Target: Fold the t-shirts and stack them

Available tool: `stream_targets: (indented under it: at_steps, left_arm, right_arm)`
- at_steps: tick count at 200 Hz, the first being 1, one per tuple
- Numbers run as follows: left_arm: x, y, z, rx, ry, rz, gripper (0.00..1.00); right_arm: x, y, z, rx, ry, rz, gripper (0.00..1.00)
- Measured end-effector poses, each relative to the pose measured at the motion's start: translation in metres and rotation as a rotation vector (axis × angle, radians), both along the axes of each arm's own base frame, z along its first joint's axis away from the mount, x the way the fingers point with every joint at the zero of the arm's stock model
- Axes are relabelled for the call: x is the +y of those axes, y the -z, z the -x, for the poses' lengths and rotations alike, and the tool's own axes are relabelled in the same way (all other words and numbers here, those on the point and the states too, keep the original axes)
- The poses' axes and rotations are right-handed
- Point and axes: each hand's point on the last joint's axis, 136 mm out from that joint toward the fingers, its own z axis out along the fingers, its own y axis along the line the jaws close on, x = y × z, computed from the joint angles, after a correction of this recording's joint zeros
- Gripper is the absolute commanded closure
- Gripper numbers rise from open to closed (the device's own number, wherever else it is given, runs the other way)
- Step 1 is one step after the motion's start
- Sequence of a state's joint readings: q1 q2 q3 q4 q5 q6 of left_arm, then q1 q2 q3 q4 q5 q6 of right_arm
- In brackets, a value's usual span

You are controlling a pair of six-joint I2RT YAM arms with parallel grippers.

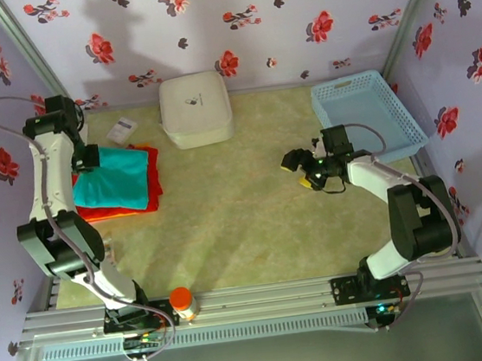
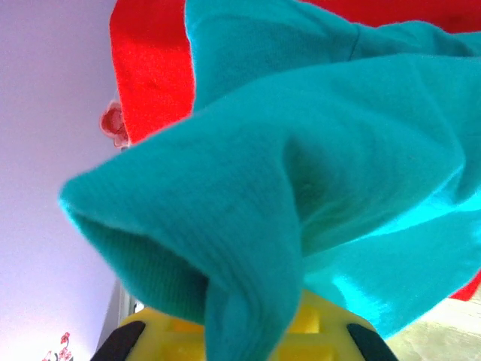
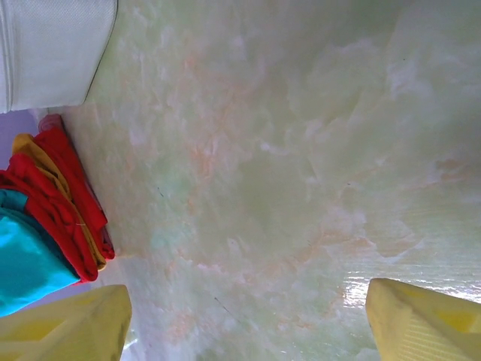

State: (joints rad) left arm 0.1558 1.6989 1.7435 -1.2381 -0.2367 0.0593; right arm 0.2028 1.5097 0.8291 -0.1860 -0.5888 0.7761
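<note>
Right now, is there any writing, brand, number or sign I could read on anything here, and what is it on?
No text here can be read.
white box: a small dark mark on its lid, too small to read.
small white card on the table behind the shirts: faint print, too blurred to read.
teal shirt and red shirt: no lettering showing.
</note>
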Motion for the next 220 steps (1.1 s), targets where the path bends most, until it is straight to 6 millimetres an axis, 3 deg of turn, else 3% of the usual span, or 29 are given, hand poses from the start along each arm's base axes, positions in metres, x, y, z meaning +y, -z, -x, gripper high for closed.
stream_targets:
  at_steps: [16, 22, 31, 42, 50, 84, 116, 153, 170, 187, 206, 220]
  left_arm:
    - [0.006, 0.009, -0.001, 0.022, -0.014, -0.010, 1.00]
    - [0.009, 0.012, -0.002, 0.028, -0.023, -0.015, 0.94]
    - [0.015, 0.016, -0.003, 0.038, -0.037, -0.025, 0.81]
    - [0.022, 0.020, -0.003, 0.050, -0.063, -0.042, 0.53]
    - [0.028, 0.023, -0.002, 0.062, -0.082, -0.057, 0.43]
    - [0.054, 0.032, -0.004, 0.088, -0.186, -0.101, 0.38]
    - [0.053, 0.028, -0.006, 0.058, -0.216, -0.082, 0.37]
    - [0.031, 0.007, -0.005, -0.097, -0.218, 0.034, 0.33]
    - [0.017, -0.004, 0.001, -0.196, -0.214, 0.093, 0.24]
    - [0.006, -0.014, 0.002, -0.314, -0.206, 0.146, 0.12]
    - [-0.006, -0.012, 0.004, -0.419, -0.191, 0.197, 0.01]
    - [-0.013, -0.002, 0.005, -0.483, -0.191, 0.230, 0.00]
  right_arm:
    - [0.000, 0.003, 0.002, 0.005, -0.003, 0.003, 0.18]
    - [-0.001, 0.004, 0.003, 0.006, -0.005, 0.005, 0.18]
    - [-0.001, 0.004, 0.004, 0.009, -0.007, 0.006, 0.18]
    - [-0.001, 0.005, 0.005, 0.011, -0.008, 0.007, 0.18]
    - [-0.001, 0.005, 0.005, 0.010, -0.010, 0.008, 0.18]
    - [-0.003, 0.006, 0.007, 0.019, -0.013, 0.012, 0.18]
    - [-0.004, 0.005, 0.008, 0.018, -0.013, 0.013, 0.18]
    - [-0.004, 0.005, 0.009, 0.017, -0.019, 0.019, 0.16]
    - [-0.007, 0.005, 0.012, 0.018, -0.021, 0.037, 0.14]
    - [-0.012, 0.001, 0.014, 0.003, -0.023, 0.071, 0.04]
    - [-0.020, -0.013, 0.014, -0.061, -0.029, 0.132, 0.01]
    - [-0.028, -0.026, 0.014, -0.122, -0.026, 0.179, 0.01]
